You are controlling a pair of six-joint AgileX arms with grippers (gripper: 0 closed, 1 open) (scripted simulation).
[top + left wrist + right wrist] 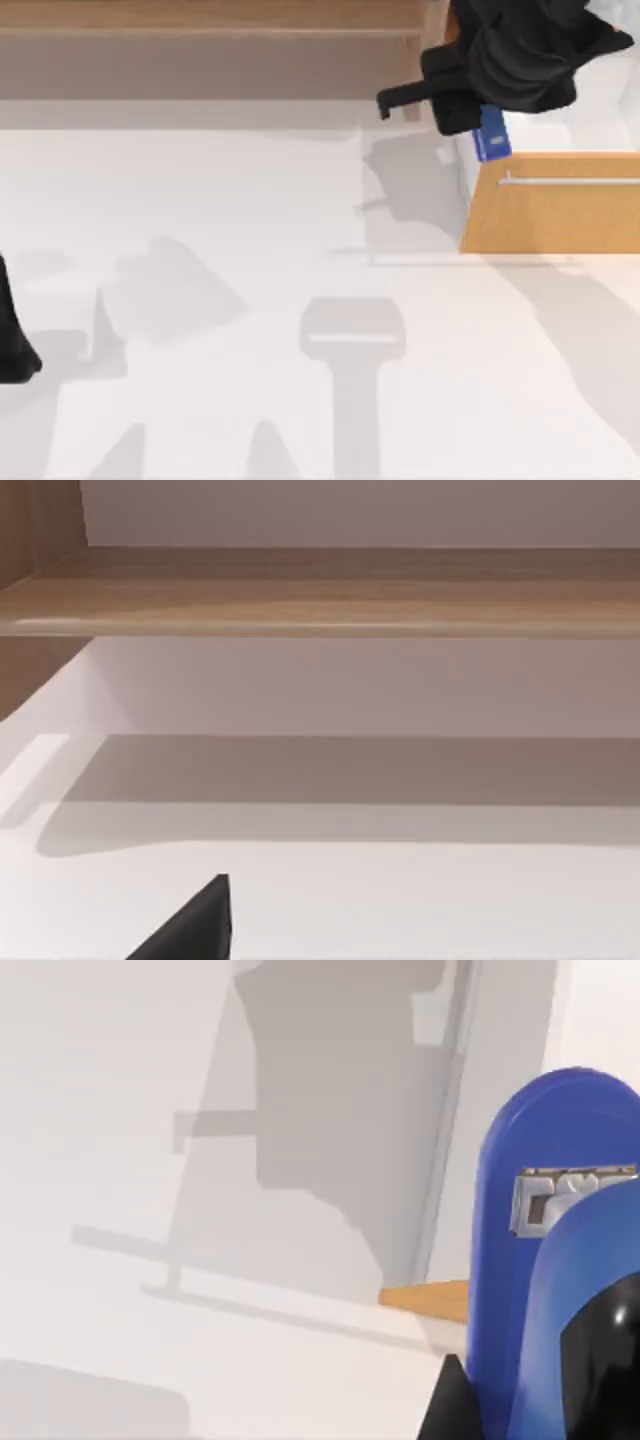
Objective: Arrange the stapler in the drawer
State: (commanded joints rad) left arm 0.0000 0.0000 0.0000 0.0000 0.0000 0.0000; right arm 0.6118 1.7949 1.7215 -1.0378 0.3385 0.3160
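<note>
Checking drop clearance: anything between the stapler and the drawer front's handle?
Nothing. In the top view the stapler, held by the right gripper, hangs over the drawer; only its wooden front separates it from the handle.

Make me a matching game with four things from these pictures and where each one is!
Things:
1. stapler
2. drawer
3. wooden shelf
4. left gripper

Places:
A. at the table's left edge, low down
B. along the back, from the left side to past the middle
C. held up by the right gripper over the drawer's left corner
D. on the right side, pulled open, with a silver bar handle

Right pairs: 1-C, 2-D, 3-B, 4-A
</note>
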